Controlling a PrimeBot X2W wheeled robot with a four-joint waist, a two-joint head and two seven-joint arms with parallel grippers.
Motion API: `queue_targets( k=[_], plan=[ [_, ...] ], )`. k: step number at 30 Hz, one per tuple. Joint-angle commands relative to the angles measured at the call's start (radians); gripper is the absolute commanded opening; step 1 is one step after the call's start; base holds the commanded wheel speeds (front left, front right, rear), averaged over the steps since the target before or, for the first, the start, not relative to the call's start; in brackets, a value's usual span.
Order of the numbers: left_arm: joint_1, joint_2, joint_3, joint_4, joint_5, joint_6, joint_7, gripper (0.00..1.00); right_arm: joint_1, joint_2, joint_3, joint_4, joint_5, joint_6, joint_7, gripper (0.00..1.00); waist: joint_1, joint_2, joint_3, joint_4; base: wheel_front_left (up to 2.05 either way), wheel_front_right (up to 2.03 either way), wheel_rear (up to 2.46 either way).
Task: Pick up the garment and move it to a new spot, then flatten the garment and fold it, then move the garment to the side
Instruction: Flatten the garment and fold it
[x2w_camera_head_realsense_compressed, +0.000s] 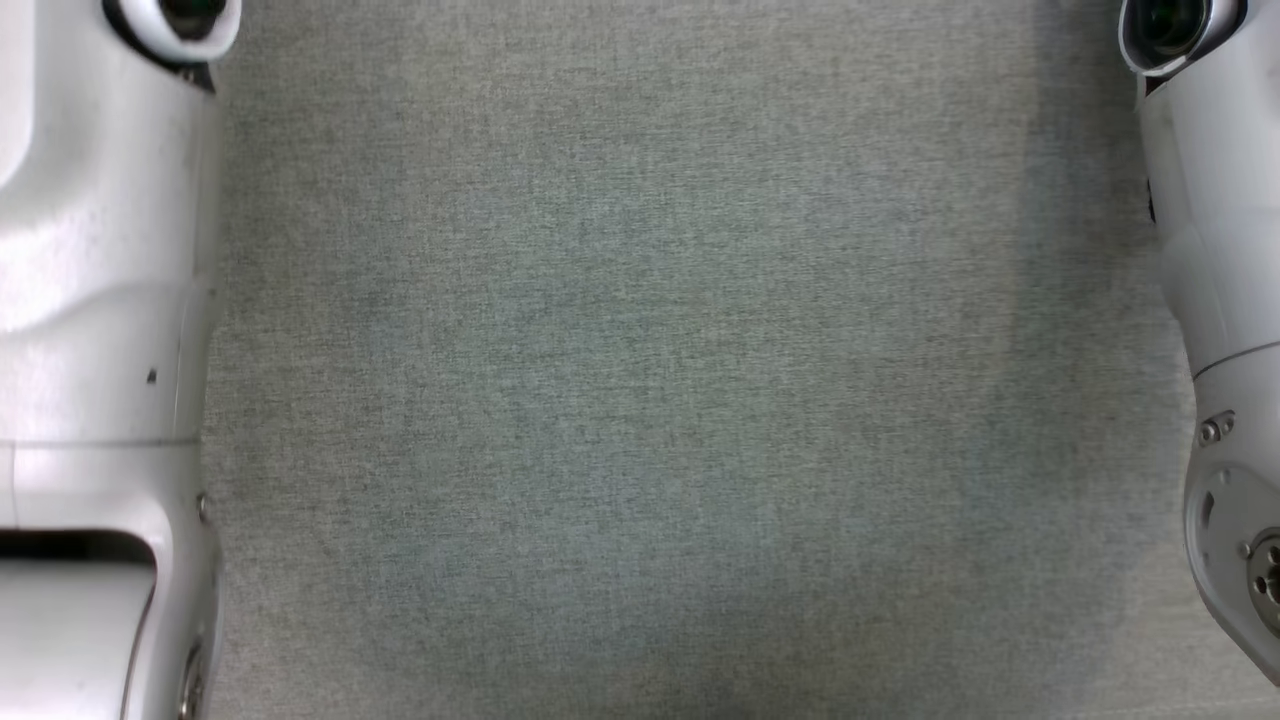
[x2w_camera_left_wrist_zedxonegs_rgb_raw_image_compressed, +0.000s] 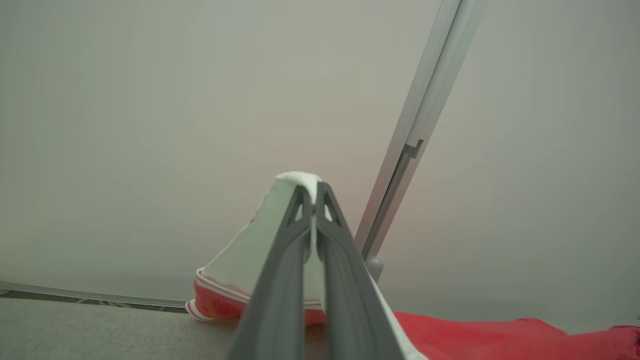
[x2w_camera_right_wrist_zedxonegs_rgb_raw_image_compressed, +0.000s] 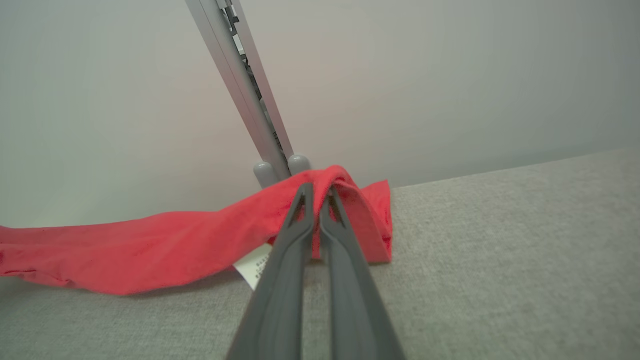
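Grey woven cloth covers the tabletop (x2w_camera_head_realsense_compressed: 640, 400). In the head view it runs between two pale forearms, the left arm (x2w_camera_head_realsense_compressed: 100, 300) down the left edge of the frame and the right arm (x2w_camera_head_realsense_compressed: 1220, 250) down the right edge

Left wrist view: the left pincer (x2w_camera_left_wrist_zedxonegs_rgb_raw_image_compressed: 314, 192) is clamped together on a white fold of the garment (x2w_camera_left_wrist_zedxonegs_rgb_raw_image_compressed: 250, 245). The fingertips pinch it right at the peak in the middle of the frame, so the cloth is tented up there. Lower left of the peak there's a red-and-white striped hem (x2w_camera_left_wrist_zedxonegs_rgb_raw_image_compressed: 215, 300) down at the grey surface, and the red part trails off along the bottom right of the frame. A silver post (x2w_camera_left_wrist_zedxonegs_rgb_raw_image_compressed: 420, 130) slants up to the top right behind it, with a plain pale wall (x2w_camera_left_wrist_zedxonegs_rgb_raw_image_compressed: 150, 125) at the back

Right wrist view: the right pincer (x2w_camera_right_wrist_zedxonegs_rgb_raw_image_compressed: 316, 192) is squeezed together too, on a red fold just above the middle of the frame, pulled up into a small hump. From there the red cloth stretches off to the left edge of the frame, lying low on the tabletop. A white tag (x2w_camera_right_wrist_zedxonegs_rgb_raw_image_compressed: 255, 267) pokes out from under it just left of the fingers. A silver post stands right behind the hump, leaning to the top left, and the grey tabletop spreads across the lower right of the frame
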Motion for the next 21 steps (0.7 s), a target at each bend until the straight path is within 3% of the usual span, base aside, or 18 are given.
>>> queue_targets(
  k=[1,12,21],
  plan=[
    [0.040,0.011,0.016,-0.038,-0.009,-0.007,-0.005,0.00,0.027,-0.014,0.016,-0.004,0.024,0.000,-0.008,0.00,-0.0001,-0.0004,-0.010,-0.009,0.00,0.00,0.00],
    [0.350,0.015,0.082,-0.246,-0.061,-0.024,-0.006,0.00,0.194,-0.034,0.133,-0.115,0.201,0.000,-0.013,0.00,-0.0001,-0.0004,-0.121,-0.031,0.00,0.00,0.00],
    [0.747,-0.011,0.105,-0.449,-0.106,-0.030,-0.006,0.00,0.518,-0.070,0.203,-0.309,0.327,0.000,-0.013,0.00,-0.0001,-0.0004,-0.321,-0.025,0.00,0.00,0.00]
  ],
)
